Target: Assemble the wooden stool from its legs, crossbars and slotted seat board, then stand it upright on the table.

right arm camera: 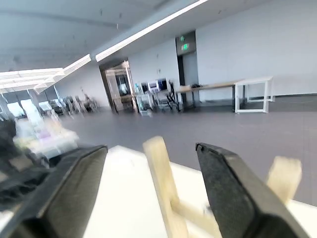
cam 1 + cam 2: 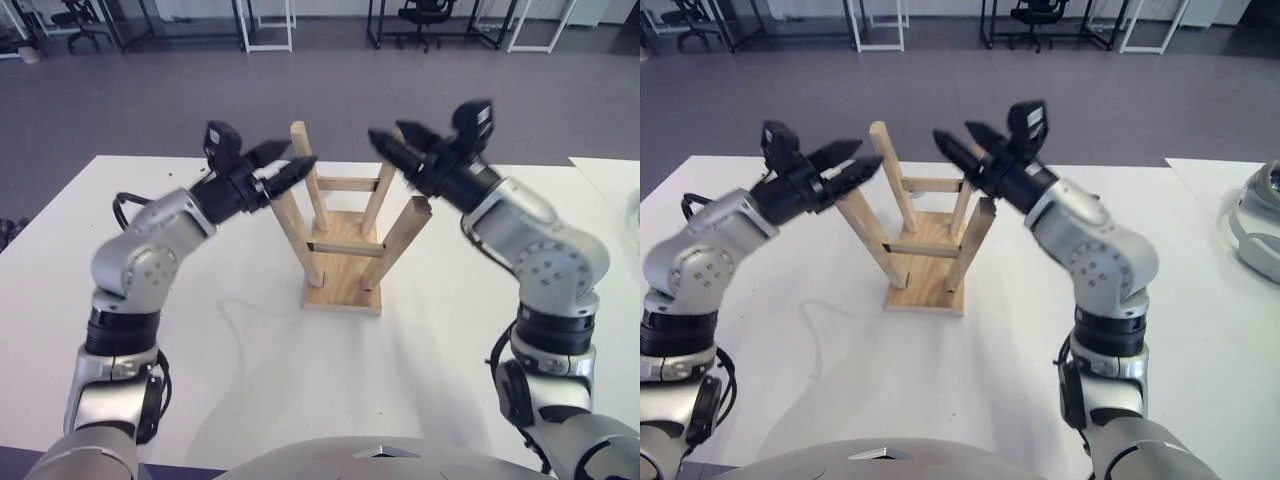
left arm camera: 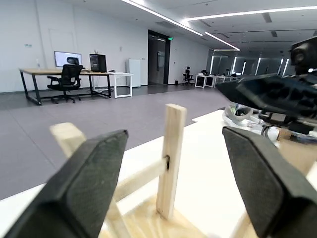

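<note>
1. Item: stool (image 2: 343, 250), lying inverted at the centre of the counter (image 2: 200, 350), between the two arms. The seat board (image 2: 340, 297) rests flat on the counter. Four legs slant upward, with a rear crossbar (image 2: 347, 184) and a front crossbar (image 2: 345, 247) seated between them. Judged assembled, with the turn to upright not yet made.
2. Left end effector (image 2: 298, 157): fingers spread, holding nothing, at the upper end of the near left leg (image 2: 298, 240).
3. Right end effector (image 2: 388, 134): fingers spread, holding nothing, just above the tops of the right-hand legs, with the near right leg (image 2: 397, 245) below it.
4. Hazard, uneven closure: if one side closes or presses first, the stool is likely to slide across the counter or tip off its seat board.
5. Hazard, joints: whether the legs are fixed or only slotted in cannot be told. A lift taken on a single leg could draw it out of the seat board or release a crossbar.
6. Hazard, slanted grip surface: the legs splay, so a pinch may creep along the wood. The stool could then swing in the grasp and drop during the turn.
7. Hazard, proximity: both end effectors stand near each other over the legs, so converging paths risk contact between the arms.
</note>
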You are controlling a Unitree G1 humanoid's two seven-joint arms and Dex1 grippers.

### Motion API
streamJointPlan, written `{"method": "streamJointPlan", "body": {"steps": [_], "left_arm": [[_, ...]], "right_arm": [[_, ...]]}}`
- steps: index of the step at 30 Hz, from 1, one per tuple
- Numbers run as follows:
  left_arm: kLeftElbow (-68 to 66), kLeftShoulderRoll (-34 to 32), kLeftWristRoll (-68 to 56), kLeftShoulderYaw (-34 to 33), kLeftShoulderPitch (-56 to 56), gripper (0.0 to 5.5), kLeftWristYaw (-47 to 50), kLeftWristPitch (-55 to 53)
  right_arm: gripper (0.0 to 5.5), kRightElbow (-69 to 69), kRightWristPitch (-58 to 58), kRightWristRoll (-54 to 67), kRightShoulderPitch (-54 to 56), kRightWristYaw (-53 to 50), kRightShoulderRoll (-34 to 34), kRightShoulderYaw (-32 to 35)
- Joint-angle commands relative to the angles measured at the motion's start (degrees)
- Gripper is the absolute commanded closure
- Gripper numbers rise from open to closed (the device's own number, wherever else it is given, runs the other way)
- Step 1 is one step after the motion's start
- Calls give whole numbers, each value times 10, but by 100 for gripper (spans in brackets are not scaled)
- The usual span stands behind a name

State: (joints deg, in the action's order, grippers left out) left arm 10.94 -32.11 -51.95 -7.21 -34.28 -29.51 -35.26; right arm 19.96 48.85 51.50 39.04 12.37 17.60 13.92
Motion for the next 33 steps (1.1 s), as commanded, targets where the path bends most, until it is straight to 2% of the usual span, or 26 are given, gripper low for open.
{"method": "streamJointPlan", "body": {"steps": [1,3,5,8,9,14,17,19,21,23,25,26,29,33], "left_arm": [[26,-34,-40,-35,-80,198,-35,-29],[33,-33,-30,-25,-54,198,-46,-37],[19,-12,-3,6,6,198,-57,-32],[-105,13,151,142,132,198,-105,56],[-136,29,157,145,148,198,-108,61],[-28,58,-35,48,110,198,-109,-7],[-6,45,-104,-27,64,198,-83,-35],[-36,19,-133,-92,32,198,-73,-36],[-66,-9,-141,-141,26,198,-74,-36],[-83,-36,-125,-176,57,198,-87,-31],[-92,-46,-91,-182,103,198,-101,-21],[-92,-47,-67,-174,131,198,-107,-12],[-101,-70,65,-114,256,198,-129,37],[-62,-110,188,-64,410,198,-172,93]], "right_arm": [[217,-5,28,76,85,-16,34,49],[217,19,45,82,51,-15,45,32],[217,60,60,62,-57,-10,50,-16],[217,18,20,-66,-223,-1,60,-136],[217,8,10,-81,-233,0,53,-148],[217,14,-28,-17,-166,10,26,-79],[217,-18,-57,56,-99,-19,1,6],[217,-50,-63,60,-74,-20,16,33],[217,-91,-71,0,-92,26,47,-4],[217,-174,-132,-115,-138,112,77,-108],[217,-235,-205,-201,-170,192,79,-197],[217,-249,-229,-216,-179,225,67,-219],[217,-157,-236,-190,-234,324,53,-273],[217,-4,-225,-218,-334,359,121,-307]]}}
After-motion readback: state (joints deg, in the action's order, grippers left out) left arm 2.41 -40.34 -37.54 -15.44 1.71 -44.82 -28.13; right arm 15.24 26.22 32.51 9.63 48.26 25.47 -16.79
